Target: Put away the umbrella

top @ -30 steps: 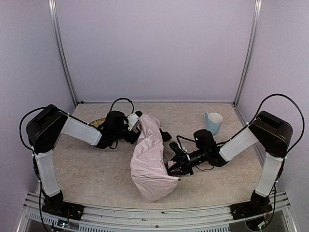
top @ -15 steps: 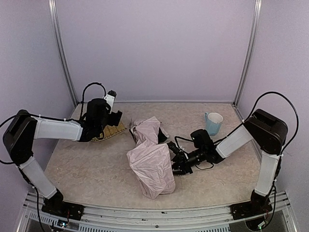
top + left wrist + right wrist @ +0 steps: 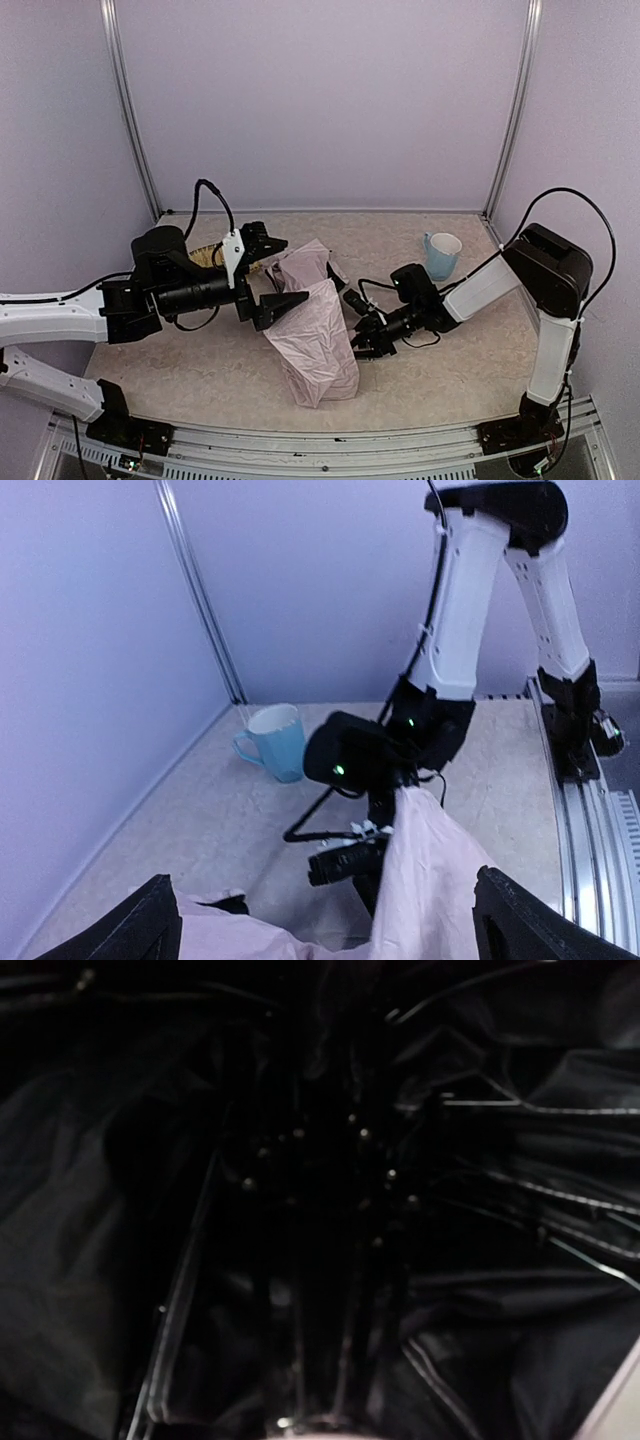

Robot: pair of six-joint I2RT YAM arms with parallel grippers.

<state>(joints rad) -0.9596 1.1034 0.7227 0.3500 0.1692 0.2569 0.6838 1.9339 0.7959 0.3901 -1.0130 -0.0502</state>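
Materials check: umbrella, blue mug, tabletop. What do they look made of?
Umbrella: thin pale pink fabric, likely nylon or polyester, matte; it creases and slumps.
Blue mug: probably glazed ceramic, smooth with a white inside; could be plastic.
Tabletop: mottled beige, stone-look laminate or vinyl, unsure which.

Pale pink folding umbrella (image 3: 315, 340), collapsed and crumpled, lying on table (image 3: 200, 372), black lining apparently bunched inside

The speckled beige tabletop (image 3: 190, 375) bears a crumpled pink umbrella (image 3: 315, 340), a blue mug (image 3: 441, 254) and a woven tray (image 3: 203, 254).
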